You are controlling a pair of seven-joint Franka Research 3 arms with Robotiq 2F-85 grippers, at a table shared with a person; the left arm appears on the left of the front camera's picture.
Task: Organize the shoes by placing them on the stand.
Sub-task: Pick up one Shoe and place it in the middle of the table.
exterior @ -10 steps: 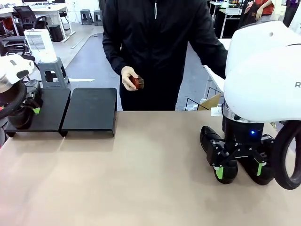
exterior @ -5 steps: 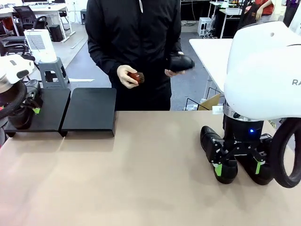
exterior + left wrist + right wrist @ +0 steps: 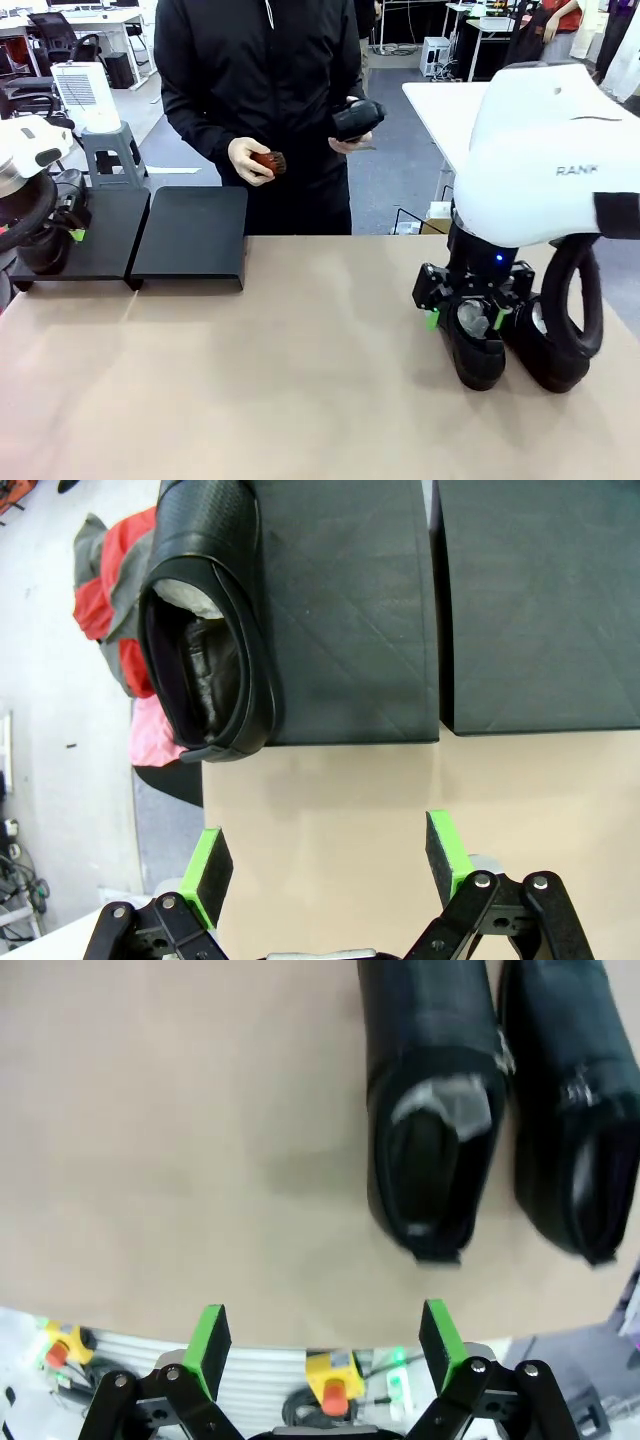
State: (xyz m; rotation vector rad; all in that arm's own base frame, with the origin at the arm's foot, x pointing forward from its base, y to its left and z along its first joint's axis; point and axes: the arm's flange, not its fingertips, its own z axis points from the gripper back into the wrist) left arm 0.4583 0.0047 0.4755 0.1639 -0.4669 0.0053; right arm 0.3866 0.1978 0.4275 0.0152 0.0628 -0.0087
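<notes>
CHANGE: your right gripper [image 3: 465, 320] has swung over the pair on the table [image 3: 300, 380], jaws spread above the inner shoe [image 3: 478, 360], nothing pinched; the person [image 3: 260, 80] now holds a fourth shoe [image 3: 358, 118] | STAND [image 3: 350, 610]: left platform [image 3: 110, 235] carries one shoe [image 3: 210, 650]; right platform [image 3: 195, 230] bare | left gripper [image 3: 330, 855] spread, idle

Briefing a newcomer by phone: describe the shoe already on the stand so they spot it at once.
Look to the two black platforms at the table's far left. On the outer one, along its outside edge, lies a glossy black shoe, heel toward the robot. It alone is on a platform; two others sit on the table at the right.
</notes>
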